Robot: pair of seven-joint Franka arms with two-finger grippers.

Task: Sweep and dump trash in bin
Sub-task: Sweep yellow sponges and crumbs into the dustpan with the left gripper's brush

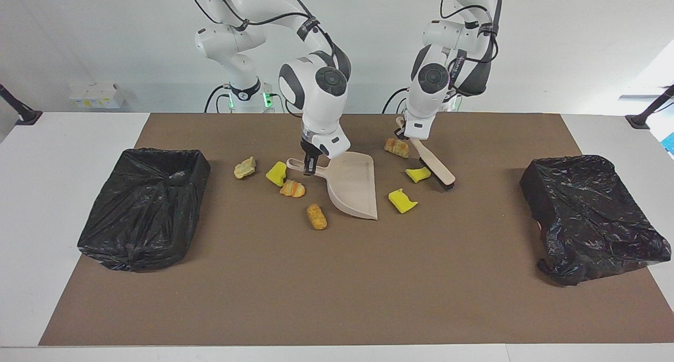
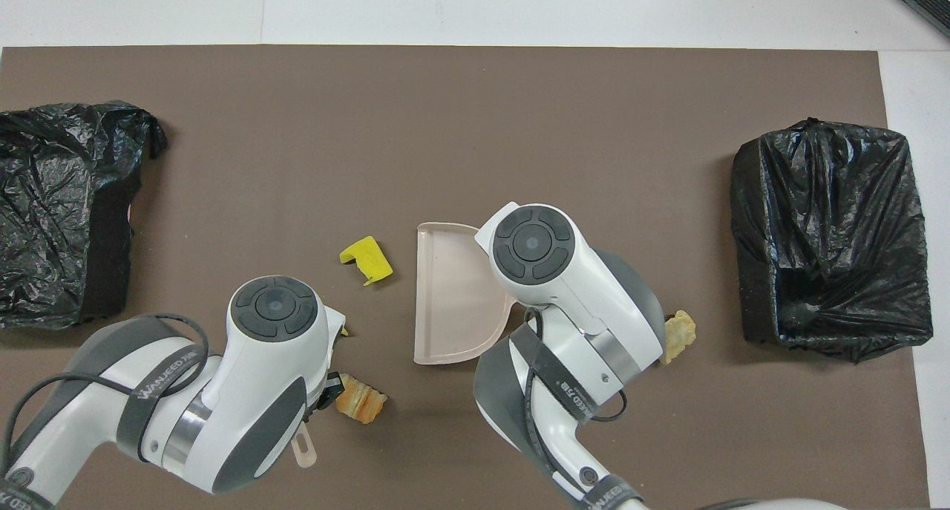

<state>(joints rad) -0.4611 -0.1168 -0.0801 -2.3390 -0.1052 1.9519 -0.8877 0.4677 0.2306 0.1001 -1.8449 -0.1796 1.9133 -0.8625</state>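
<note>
Right jaws [image 1: 311, 164] grip dustpan [image 1: 354, 185] handle; left jaws [image 1: 406, 135] clamp brush [image 1: 434, 164]; overhead, arms hide most trash [image 1: 403, 201].

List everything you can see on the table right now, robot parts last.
yellow scraps: 3, bright yellow; one by the dustpan handle, two between dustpan and brush.
tan scraps: 4, tan-orange, one paler; three on the dustpan's right-arm side, one beside the brush handle.
dustpan: 1, beige, mid-table.
brush: 1, beige, dark bristles; tilted.
bins: 2, black-bagged, one at each table end.
mat: 1, brown, under everything.
right end effector: 1, at the dustpan handle.
left end effector: 1, gripping the brush handle.
</note>
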